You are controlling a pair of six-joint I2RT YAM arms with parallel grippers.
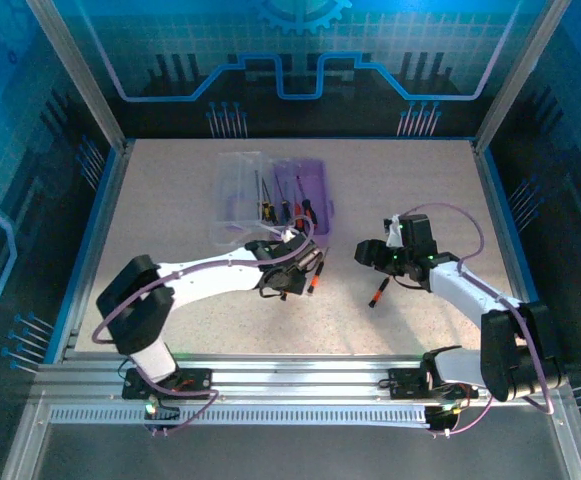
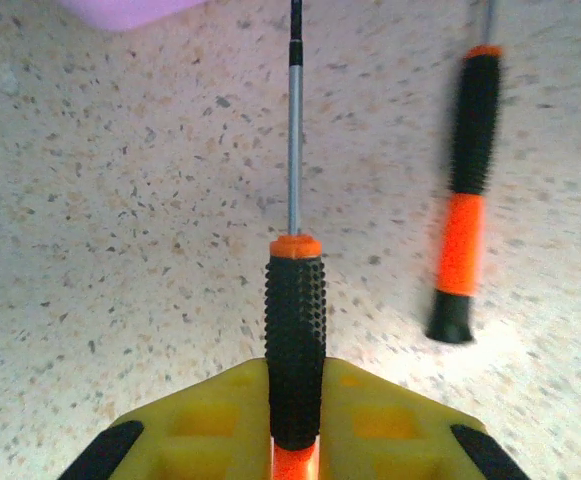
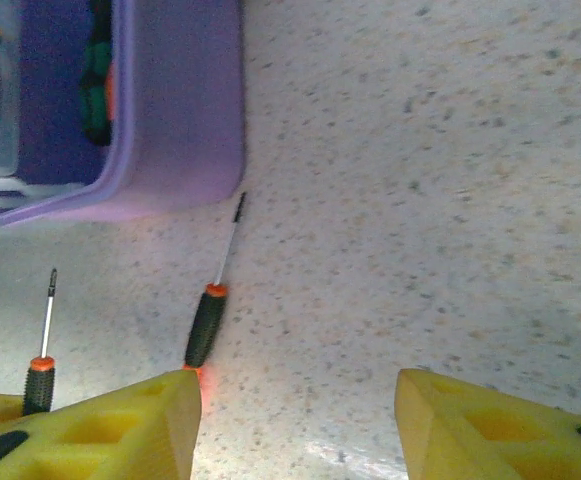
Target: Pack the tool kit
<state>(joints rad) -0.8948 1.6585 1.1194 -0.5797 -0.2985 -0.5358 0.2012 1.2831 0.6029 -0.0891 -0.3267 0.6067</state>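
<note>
The purple case point(image 1: 310, 195) lies open at the back middle of the table, its clear lid point(image 1: 238, 195) folded out to the left and several screwdrivers point(image 1: 285, 208) inside. My left gripper point(image 1: 308, 268) is just in front of the case, shut on a black-and-orange screwdriver point(image 2: 295, 335) whose shaft points towards the case corner point(image 2: 130, 10). A second screwdriver point(image 2: 462, 230) lies on the table to its right. My right gripper point(image 1: 368, 252) point(image 3: 295, 425) stands open over bare table, and a screwdriver point(image 3: 205, 325) lies just beyond its left finger point(image 3: 120, 430), tip towards the case point(image 3: 180, 120).
Another screwdriver point(image 3: 40, 365) shows at the left edge of the right wrist view. One screwdriver point(image 1: 378, 293) lies on the table under the right arm. The speckled table point(image 1: 170, 230) is ringed by a metal frame and blue walls.
</note>
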